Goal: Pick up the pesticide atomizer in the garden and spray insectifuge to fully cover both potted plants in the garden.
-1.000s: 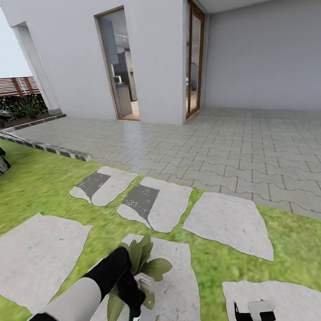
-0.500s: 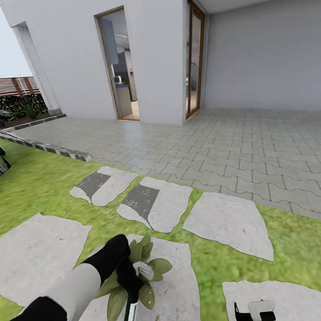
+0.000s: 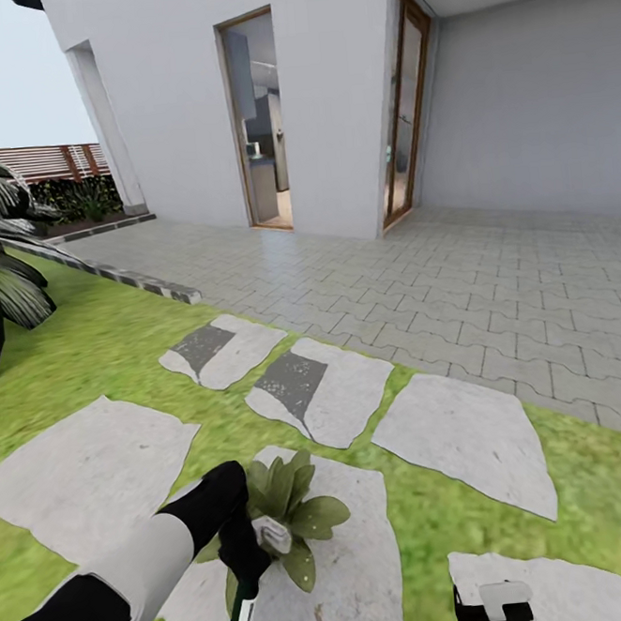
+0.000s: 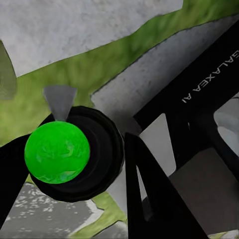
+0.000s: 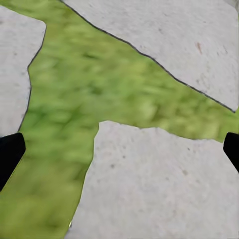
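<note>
The left gripper (image 3: 245, 556) is clamped around the spray bottle (image 3: 242, 620), its whitish trigger head over a small plant (image 3: 295, 514) of broad pointed leaves on a rough grey stepping stone (image 3: 357, 570). The right gripper (image 3: 494, 607) hangs spread wide above patchy lawn (image 5: 94, 94).

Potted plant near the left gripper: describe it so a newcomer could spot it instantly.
Start at the white house and come across the grey paved terrace onto the green lawn with its pale stepping stones. On the stone nearest the robot's black left arm sits the potted plant, a low rosette of broad pointed green leaves. Unlike the big dark palm fronds at the lawn's edge, it is small and light green.
</note>
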